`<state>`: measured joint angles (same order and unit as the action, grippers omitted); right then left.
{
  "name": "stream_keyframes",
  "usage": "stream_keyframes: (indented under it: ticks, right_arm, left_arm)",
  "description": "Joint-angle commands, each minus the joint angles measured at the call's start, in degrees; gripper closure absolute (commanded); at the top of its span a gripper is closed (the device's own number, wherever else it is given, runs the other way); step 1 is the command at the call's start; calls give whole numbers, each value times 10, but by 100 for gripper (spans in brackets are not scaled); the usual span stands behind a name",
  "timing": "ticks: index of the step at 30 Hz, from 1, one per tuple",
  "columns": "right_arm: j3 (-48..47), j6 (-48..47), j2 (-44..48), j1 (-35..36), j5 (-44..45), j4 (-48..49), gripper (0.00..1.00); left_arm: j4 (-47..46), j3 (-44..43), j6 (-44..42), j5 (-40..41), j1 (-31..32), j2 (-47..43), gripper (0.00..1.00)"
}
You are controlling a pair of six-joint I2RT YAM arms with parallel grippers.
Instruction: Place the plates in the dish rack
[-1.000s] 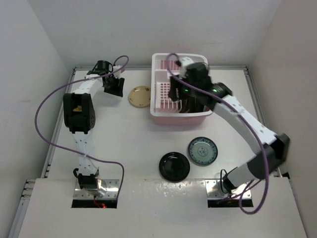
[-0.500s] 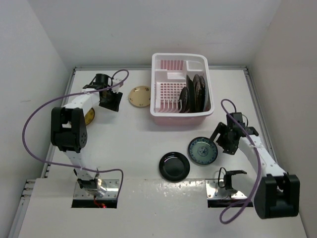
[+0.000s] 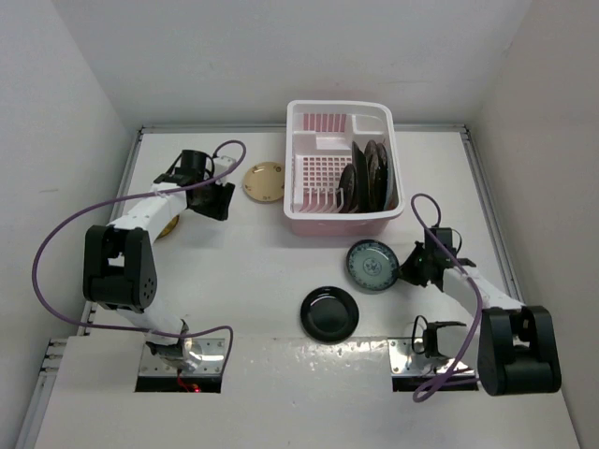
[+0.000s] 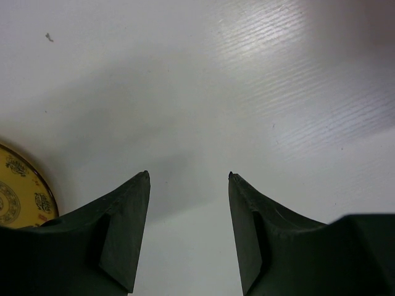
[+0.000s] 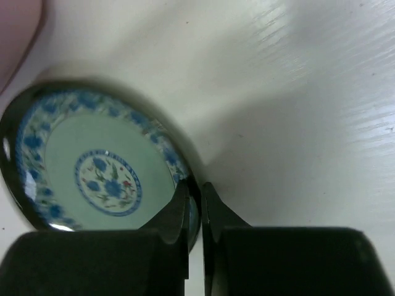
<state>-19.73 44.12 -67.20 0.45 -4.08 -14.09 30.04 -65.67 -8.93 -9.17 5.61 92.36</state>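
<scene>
Pale pink plastic dish rack (image 3: 342, 224): placed far centre; dark round plates (image 3: 367, 178) stood inside, right. Tan round plate (image 3: 264, 181): laid left of it. Teal patterned round plate (image 3: 370, 265): laid in front; glossy black round plate (image 3: 329, 313) nearer.

— What else is on your feed?
— I see a white table (image 3: 253, 267) with pale walls (image 3: 281, 47) around three sides. A metal rail (image 3: 487, 192) runs along its right edge.

Fingers (image 4: 120, 231) apart, yellow plate (image 4: 18, 194) at left

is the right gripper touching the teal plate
Touching. The right wrist view shows the right gripper closed on the rim of the teal plate, one finger on each side of the rim, with no gap.
</scene>
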Motion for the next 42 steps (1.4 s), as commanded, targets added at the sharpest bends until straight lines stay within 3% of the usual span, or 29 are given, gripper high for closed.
stream_keyframes:
  ticks: [1, 6, 10, 16, 22, 23, 26, 27, 29, 32, 33, 37, 42]
  right_arm:
    - [69, 4, 21, 2, 40, 2, 100]
    - [62, -20, 137, 37, 55, -51, 100]
    - [-40, -34, 270, 97, 121, -178, 100]
    - [-247, -85, 255, 189, 193, -282, 100]
    - [-457, -152, 120, 298, 235, -338, 100]
    - [-538, -157, 106, 307, 243, -345, 100]
    - [-666, -186, 22, 351, 296, -345, 100]
    - [-687, -201, -45, 365, 314, -350, 100]
    - [-790, -240, -97, 387, 403, -368, 100]
    - [-904, -272, -267, 408, 555, -403, 100]
    - [-1000, -277, -296, 412, 607, -433, 100]
    - [-1068, -398, -429, 445, 747, -388, 100]
    - [-1069, -388, -468, 425, 742, -363, 100]
  left_arm:
    - [-17, 4, 11, -8, 5, -20, 42]
    - [-22, -13, 16, -8, 5, 0, 42]
    - [-22, -31, 16, -8, 5, 19, 42]
    - [-27, -74, 16, -1, -2, 64, 42]
    - [-27, -137, 22, -20, -34, 110, 42]
    - [-27, -144, 22, -20, -34, 117, 42]
    - [-27, -175, 22, -15, -40, 149, 42]
    - [-27, -193, 22, -15, -40, 168, 42]
    - [-27, -227, 22, -15, -40, 188, 42]
    - [-19, -278, 16, -15, -46, 243, 42]
    - [-10, -298, 16, -21, -52, 258, 42]
    - [15, -424, 11, -26, -75, 336, 42]
    - [36, -502, -2, -21, -95, 389, 42]
